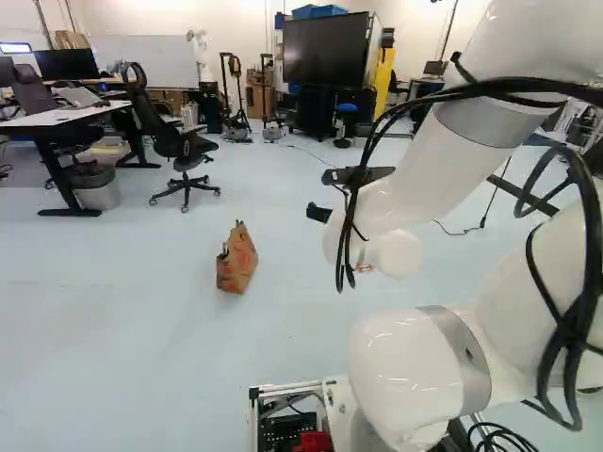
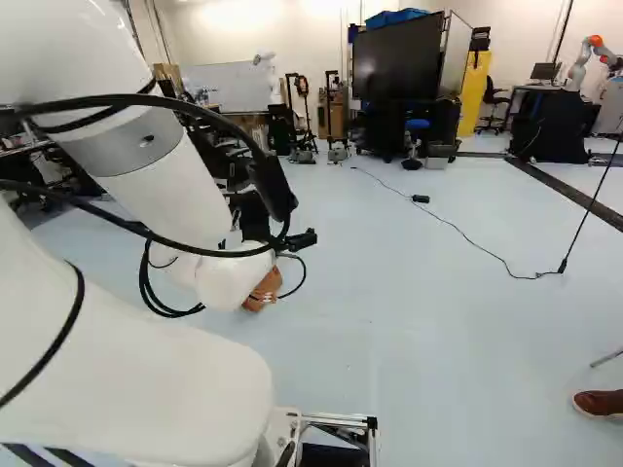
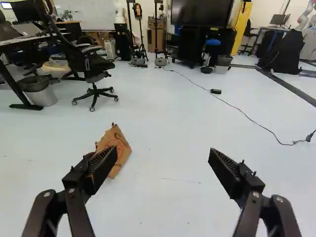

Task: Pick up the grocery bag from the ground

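The grocery bag, brown paper with a red print, stands on the pale floor ahead of the arm [image 1: 237,259]; in the right base view the arm hides most of the bag [image 2: 264,290]. My gripper [image 1: 318,213] is raised above the floor, to the right of the bag in the left base view. Seen from the wrist, the gripper [image 3: 163,154] has its two fingers wide apart with floor and the right part of the bag showing between them. One finger overlaps the lower part of the bag [image 3: 114,148], which lies farther off, with a visible gap in the base view.
Beyond the bag are an office chair [image 1: 179,141], a white desk [image 1: 71,118] and a bin [image 1: 96,188]. A cable [image 2: 458,229] runs along the floor. A person's shoe [image 2: 599,402] is at the right of the right base view. Another robot [image 2: 581,63] stands far back.
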